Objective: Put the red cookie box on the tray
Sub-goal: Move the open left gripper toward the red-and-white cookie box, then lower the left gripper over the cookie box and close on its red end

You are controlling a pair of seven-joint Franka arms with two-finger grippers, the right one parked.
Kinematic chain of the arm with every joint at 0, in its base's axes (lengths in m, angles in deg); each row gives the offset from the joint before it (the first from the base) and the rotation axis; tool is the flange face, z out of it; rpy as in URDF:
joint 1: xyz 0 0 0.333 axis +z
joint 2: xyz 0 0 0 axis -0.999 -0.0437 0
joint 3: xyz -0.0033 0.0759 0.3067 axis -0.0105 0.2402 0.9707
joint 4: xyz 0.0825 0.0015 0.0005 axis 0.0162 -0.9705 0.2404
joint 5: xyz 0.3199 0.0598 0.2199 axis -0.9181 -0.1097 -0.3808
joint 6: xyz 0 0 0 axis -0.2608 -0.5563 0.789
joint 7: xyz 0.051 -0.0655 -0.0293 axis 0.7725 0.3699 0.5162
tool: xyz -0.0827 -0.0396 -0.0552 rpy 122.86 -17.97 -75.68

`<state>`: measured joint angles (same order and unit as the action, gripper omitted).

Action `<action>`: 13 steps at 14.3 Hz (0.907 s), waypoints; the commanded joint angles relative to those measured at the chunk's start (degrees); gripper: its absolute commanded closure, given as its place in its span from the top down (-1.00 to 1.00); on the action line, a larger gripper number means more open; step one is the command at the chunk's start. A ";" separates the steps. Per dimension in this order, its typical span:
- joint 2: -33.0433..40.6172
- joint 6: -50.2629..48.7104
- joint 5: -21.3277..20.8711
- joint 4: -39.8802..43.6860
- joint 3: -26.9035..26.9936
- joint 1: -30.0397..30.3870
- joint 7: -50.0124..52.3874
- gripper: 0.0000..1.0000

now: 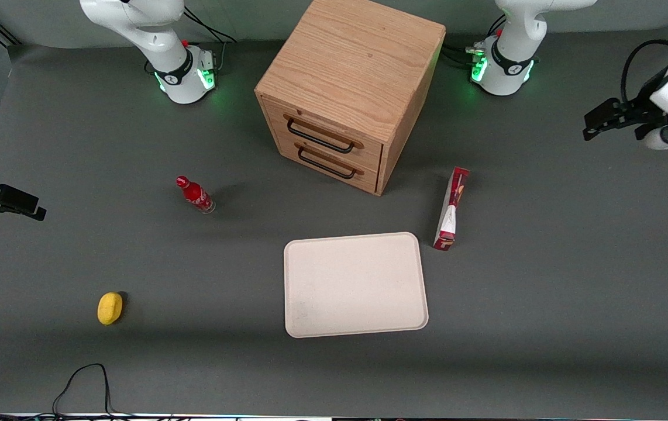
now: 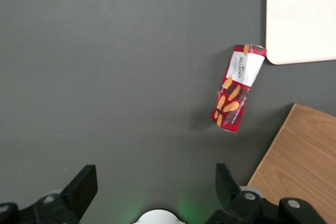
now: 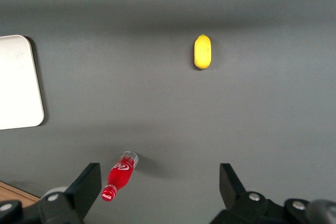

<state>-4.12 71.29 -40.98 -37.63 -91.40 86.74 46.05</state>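
The red cookie box [image 1: 451,210] lies on the grey table beside a corner of the tray, on the side toward the working arm's end. It also shows in the left wrist view [image 2: 236,90], with its white label end touching or nearly touching the tray corner. The cream-beige tray [image 1: 355,285] lies flat and bare, nearer the front camera than the wooden cabinet; its corner shows in the left wrist view [image 2: 302,14]. My left gripper [image 1: 609,120] [image 2: 155,177] hangs open and empty above the table at the working arm's end, well apart from the box.
A wooden two-drawer cabinet [image 1: 351,88] [image 2: 299,161] stands close to the box. A small red bottle [image 1: 195,195] and a yellow lemon [image 1: 110,308] lie toward the parked arm's end. A black cable [image 1: 85,380] loops near the table's front edge.
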 commanded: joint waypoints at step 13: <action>-16.46 38.68 -3.48 -22.98 -13.27 -6.98 8.95 0.98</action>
<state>-18.26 106.80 -42.77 -60.51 -104.98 81.36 53.04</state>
